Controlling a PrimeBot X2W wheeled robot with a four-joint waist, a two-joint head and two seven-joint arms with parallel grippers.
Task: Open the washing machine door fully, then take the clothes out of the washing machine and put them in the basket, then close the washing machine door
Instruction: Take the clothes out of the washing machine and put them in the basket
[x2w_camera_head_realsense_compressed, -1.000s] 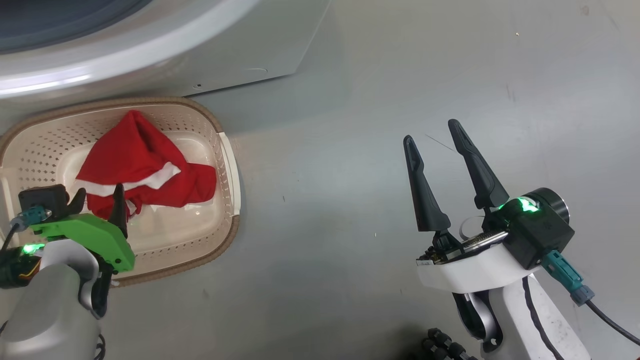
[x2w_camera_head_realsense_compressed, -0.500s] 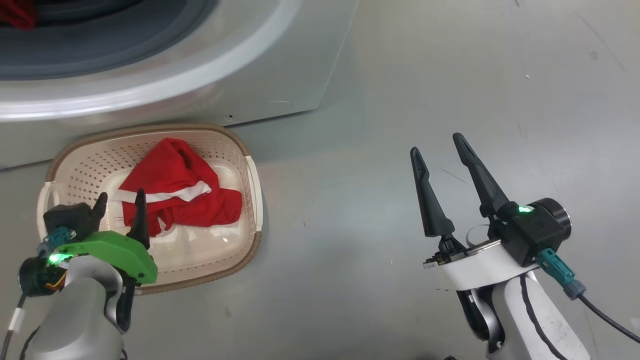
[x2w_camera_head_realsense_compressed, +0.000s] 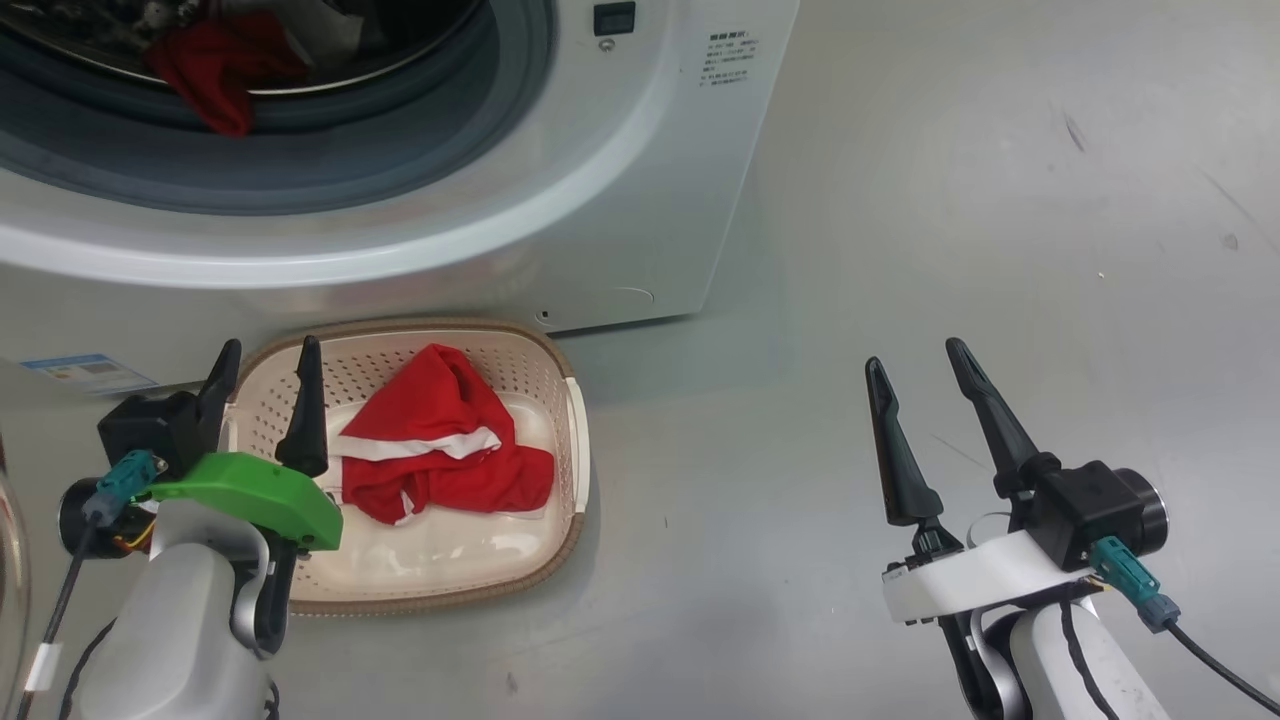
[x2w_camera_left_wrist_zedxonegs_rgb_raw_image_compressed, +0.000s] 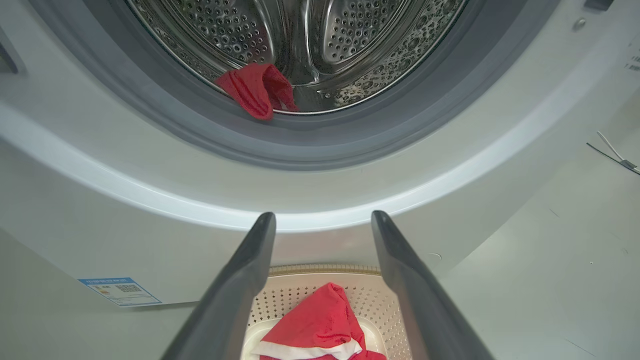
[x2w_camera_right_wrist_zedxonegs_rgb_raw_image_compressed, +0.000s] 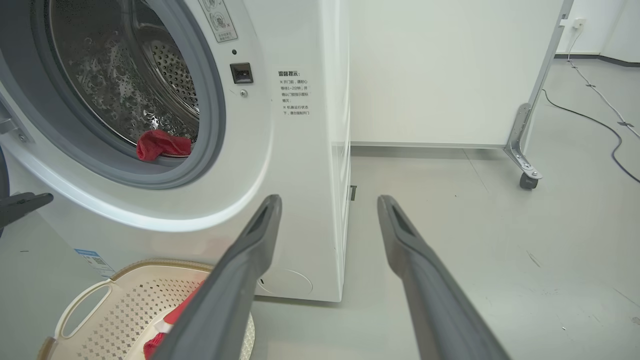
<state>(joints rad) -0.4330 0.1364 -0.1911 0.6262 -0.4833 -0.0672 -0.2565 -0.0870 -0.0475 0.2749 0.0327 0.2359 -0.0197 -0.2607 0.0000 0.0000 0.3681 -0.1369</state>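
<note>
Where the clothes (x2w_camera_head_realsense_compressed: 440, 450) lie: you have one red garment with a white stripe heaped on the bottom of the basket, toward its far end.
Second red piece (x2w_camera_head_realsense_compressed: 215, 75): you see it bunched at the near lip of the drum, its edge drooping onto the grey seal.
Basket (x2w_camera_head_realsense_compressed: 565, 400): cream, perforated, brown rim. It stands on the floor just near of the machine's front, below the round opening.
Washing machine (x2w_camera_head_realsense_compressed: 620, 200): white front-loader, mouth uncovered. Your left wrist view looks straight into the steel drum (x2w_camera_left_wrist_zedxonegs_rgb_raw_image_compressed: 350, 40).
Seal (x2w_camera_head_realsense_compressed: 420, 170): grey ring round the mouth.
Blue sticker (x2w_camera_head_realsense_compressed: 85, 372): low on the machine's front, left of the basket.
Left gripper (x2w_camera_head_realsense_compressed: 270, 350): fingers spread wide, nothing between them. It hangs over the basket's left end, tips pointing far toward the machine, beside the garment and not touching it.
Right gripper (x2w_camera_head_realsense_compressed: 914, 355): fingers likewise apart and empty. It hangs over bare floor, well right of the basket and apart from the machine.
Floor (x2w_camera_head_realsense_compressed: 950, 180): grey, lightly scuffed.
Far right, in your right wrist view: a white panel on a castor foot (x2w_camera_right_wrist_zedxonegs_rgb_raw_image_compressed: 522, 165), with a dark cable (x2w_camera_right_wrist_zedxonegs_rgb_raw_image_compressed: 595, 120) trailing across the floor beyond it.
</note>
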